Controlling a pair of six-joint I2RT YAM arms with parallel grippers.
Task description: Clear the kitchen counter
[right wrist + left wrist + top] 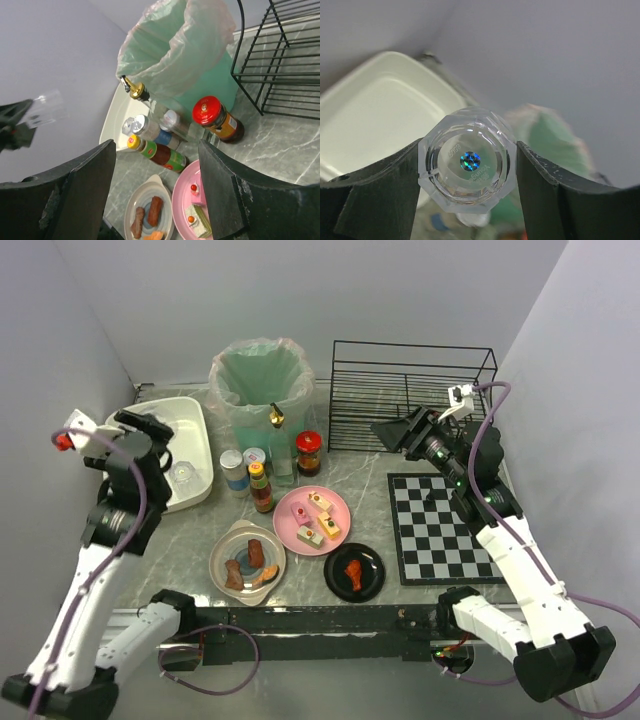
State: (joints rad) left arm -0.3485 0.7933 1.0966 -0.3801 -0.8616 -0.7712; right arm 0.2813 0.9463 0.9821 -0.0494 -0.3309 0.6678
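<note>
My left gripper (468, 170) is clamped across a clear glass (465, 147). I'd judge it light, slick and breakable, best held at its faceted wall. The kitchen counter (355, 475) lies below both hands, hard and unforgiving. My right gripper (156, 150) hangs wide and empty.

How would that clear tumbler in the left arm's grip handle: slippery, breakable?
The tumbler looks rigid and smooth, so the left gripper pinching its sides may slip if loosened. If it is glass, which I cannot confirm, a drop could crack it. Its faceted outline would probably stop it rolling far.
</note>
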